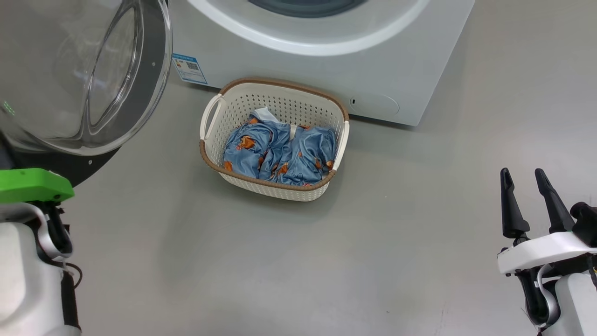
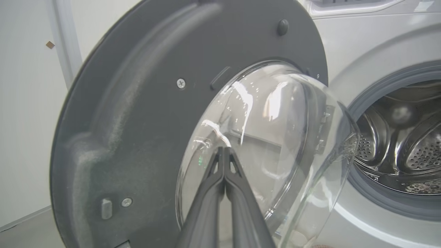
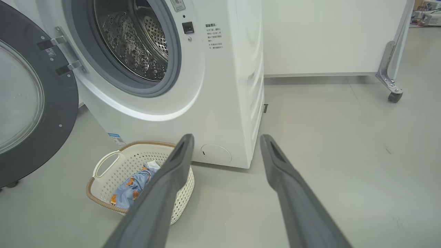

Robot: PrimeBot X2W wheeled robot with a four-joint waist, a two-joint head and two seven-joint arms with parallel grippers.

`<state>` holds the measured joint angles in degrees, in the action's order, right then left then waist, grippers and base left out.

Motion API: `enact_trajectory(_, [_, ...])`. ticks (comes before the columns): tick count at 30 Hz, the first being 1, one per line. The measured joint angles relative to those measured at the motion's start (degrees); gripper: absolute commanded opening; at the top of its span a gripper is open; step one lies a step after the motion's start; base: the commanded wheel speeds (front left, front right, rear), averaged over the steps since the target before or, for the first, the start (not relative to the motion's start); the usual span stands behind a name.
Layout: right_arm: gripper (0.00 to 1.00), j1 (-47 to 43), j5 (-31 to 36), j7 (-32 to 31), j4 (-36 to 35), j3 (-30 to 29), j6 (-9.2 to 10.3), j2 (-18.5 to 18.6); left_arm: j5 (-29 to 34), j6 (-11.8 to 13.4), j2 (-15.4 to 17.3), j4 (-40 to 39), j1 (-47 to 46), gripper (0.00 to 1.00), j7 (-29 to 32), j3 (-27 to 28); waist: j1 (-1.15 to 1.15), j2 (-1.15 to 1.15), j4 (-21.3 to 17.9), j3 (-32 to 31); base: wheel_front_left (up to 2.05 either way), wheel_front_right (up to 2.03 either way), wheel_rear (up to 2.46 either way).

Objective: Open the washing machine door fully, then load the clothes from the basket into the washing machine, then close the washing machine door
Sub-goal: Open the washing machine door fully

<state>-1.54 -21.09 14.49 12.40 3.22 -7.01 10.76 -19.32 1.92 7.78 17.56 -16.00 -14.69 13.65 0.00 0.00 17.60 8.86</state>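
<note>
The washing machine door stands swung open at the upper left, glass bowl facing me. Seen from the left wrist, my left gripper is shut and empty, its tips right at the door's glass bowl; I cannot tell if they touch. The white washing machine has its steel drum open. The basket sits on the floor before it, holding the light-blue clothes. My right gripper is open and empty at the lower right, well away from the basket.
Grey floor spreads wide between the basket and my arms. A white wall panel on a wheeled metal leg stands behind the washer to the right. A blue label sticker sits low on the machine's front.
</note>
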Motion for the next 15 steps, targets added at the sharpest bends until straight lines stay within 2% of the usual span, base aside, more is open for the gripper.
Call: enact_trajectory(15, [1.00, -0.1, 0.0, 0.0, 1.3, 1.5, 0.00, -1.9, 3.1, -2.5, -3.3, -3.6, 7.0, 0.00, 0.0, -5.3, 0.00, 0.00, -5.0, -4.7, 0.00, 0.00, 0.00])
